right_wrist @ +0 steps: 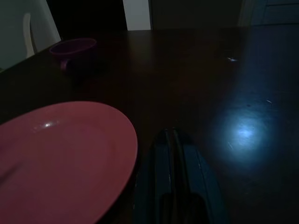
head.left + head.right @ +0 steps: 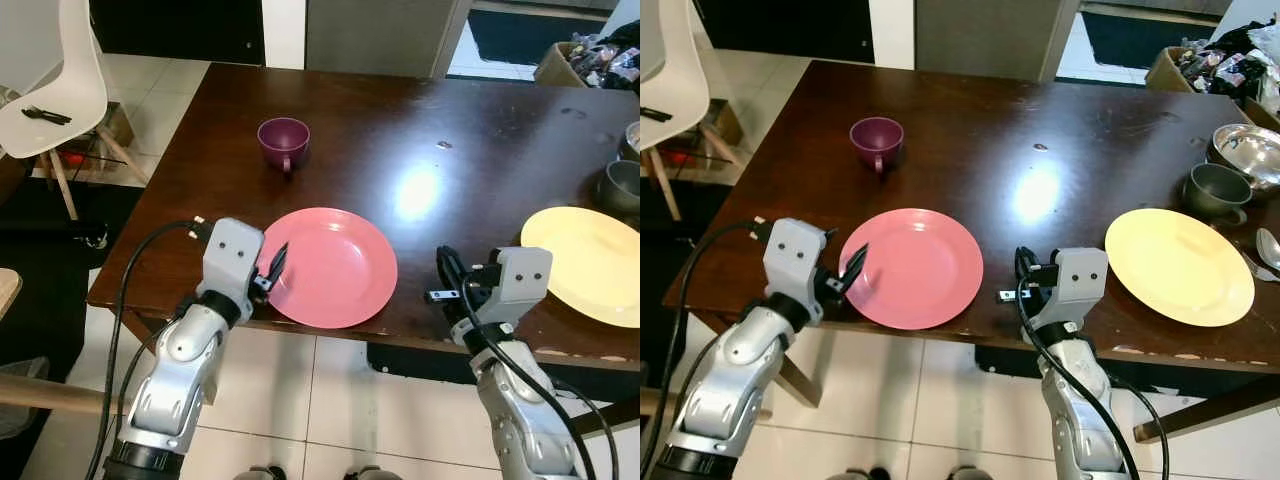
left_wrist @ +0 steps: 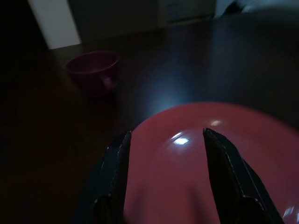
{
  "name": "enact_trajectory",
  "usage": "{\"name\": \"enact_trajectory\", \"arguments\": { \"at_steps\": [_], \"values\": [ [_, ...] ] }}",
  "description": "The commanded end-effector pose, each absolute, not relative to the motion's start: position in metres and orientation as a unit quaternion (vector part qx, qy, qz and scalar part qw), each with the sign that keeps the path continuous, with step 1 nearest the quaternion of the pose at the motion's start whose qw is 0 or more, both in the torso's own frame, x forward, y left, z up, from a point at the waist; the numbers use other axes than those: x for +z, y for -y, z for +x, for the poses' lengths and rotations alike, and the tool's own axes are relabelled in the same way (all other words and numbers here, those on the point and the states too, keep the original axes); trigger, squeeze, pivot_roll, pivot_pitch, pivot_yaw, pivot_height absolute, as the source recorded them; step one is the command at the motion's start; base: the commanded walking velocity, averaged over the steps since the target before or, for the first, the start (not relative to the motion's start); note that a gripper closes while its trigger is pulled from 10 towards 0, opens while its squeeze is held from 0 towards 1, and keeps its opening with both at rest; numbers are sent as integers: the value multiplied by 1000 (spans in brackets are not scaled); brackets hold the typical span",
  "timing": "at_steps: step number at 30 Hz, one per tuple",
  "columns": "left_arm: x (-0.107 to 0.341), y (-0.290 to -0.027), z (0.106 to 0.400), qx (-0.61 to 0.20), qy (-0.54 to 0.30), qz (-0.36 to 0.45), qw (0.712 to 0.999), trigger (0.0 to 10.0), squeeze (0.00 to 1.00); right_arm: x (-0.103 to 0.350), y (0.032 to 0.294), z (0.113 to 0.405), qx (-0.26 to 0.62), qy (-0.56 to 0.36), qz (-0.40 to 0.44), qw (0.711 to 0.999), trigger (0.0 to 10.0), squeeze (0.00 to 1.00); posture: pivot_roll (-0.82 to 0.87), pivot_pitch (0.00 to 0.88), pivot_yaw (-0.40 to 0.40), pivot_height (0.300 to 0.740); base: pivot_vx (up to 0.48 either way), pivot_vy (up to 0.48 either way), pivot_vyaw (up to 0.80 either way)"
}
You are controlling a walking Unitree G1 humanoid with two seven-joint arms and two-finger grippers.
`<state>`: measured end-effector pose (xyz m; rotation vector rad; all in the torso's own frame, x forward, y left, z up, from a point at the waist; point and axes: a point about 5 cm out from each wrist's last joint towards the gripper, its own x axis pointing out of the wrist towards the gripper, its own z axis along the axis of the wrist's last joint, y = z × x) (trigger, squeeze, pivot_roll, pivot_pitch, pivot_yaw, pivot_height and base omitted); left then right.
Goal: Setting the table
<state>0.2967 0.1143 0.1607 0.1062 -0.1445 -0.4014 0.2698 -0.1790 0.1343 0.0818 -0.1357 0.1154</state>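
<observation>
A pink plate (image 2: 335,265) lies near the front edge of the dark wooden table (image 2: 450,130). Farther back, to its left, stands a purple cup (image 2: 283,142). A yellow plate (image 2: 590,262) lies at the right, with a grey cup (image 2: 1215,190) just behind it. My left gripper (image 2: 275,265) is open over the pink plate's left rim; in the left wrist view its fingers (image 3: 120,158) straddle the plate (image 3: 187,158). My right gripper (image 2: 443,260) is shut and empty, low over the table's front edge just right of the pink plate (image 1: 60,154).
A metal bowl (image 2: 1250,150) and a spoon (image 2: 1268,250) sit at the table's right end. A white chair (image 2: 50,80) stands at the far left on the tiled floor. A box of clutter (image 2: 590,60) is beyond the table's far right corner.
</observation>
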Motion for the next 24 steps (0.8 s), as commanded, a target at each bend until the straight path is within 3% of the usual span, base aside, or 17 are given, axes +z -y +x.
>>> {"name": "enact_trajectory", "arguments": {
  "at_steps": [1, 7, 13, 24],
  "values": [
    [146, -113, 301, -209, 32, 21, 977, 10000, 0, 128, 184, 268, 51, 58, 38, 996, 10000, 0, -130, 31, 51, 740, 0, 0, 0],
    [125, -117, 313, -195, -19, -9, 981, 10000, 0, 128, 177, 272, 71, 59, 43, 995, 10000, 0, -142, 33, 56, 740, 0, 0, 0],
    [101, -128, 318, -185, -52, 64, 979, 10000, 0, 129, 163, 285, 102, 59, 51, 992, 10000, 0, -136, 46, 60, 740, 0, 0, 0],
    [115, -120, 324, -203, -15, 52, 978, 10000, 0, 125, 167, 308, 104, 50, 31, 993, 10000, 0, -116, 55, 53, 740, 0, 0, 0]
  ]
}}
